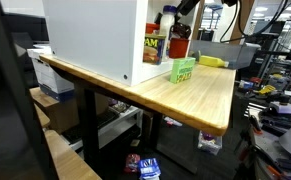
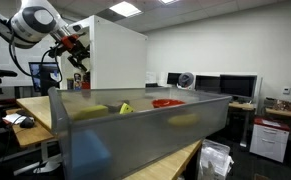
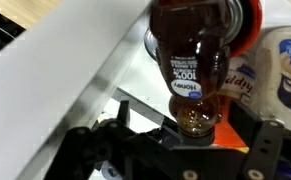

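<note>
Wrist view: honey bottle point(image 3: 190, 60), neck toward jaws

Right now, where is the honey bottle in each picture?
In an exterior view: honey bottle top middle, just right of the white box.
In an exterior view: too small to tell; white box upper left.
Wrist view: top middle, box edge left.
Shared landmark: white box.

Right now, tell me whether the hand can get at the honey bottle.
Probably yes: the hand is open and the honey bottle sits straight ahead of it with nothing between, though the white box stands close beside.
</note>
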Robot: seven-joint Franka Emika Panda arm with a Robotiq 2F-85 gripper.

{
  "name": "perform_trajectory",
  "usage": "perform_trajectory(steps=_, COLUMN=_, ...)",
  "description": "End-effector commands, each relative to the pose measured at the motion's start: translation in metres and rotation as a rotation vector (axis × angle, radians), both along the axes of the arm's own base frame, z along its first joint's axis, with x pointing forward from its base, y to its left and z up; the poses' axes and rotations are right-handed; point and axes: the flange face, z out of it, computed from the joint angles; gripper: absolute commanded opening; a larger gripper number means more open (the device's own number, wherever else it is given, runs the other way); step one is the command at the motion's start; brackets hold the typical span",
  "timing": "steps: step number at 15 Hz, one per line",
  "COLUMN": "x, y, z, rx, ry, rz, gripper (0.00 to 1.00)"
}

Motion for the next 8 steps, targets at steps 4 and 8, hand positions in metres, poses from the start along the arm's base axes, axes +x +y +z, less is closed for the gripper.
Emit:
perform_trajectory(steps=4, x=0.01, y=0.0, z=-0.017, rx=-0.029, ry=-0.012, rz=0.008, gripper=1.0)
perform_trajectory(steps=8, x=0.014, y=0.002, z=-0.024, rx=-0.035, ry=-0.007, rz=0.018, gripper=1.0)
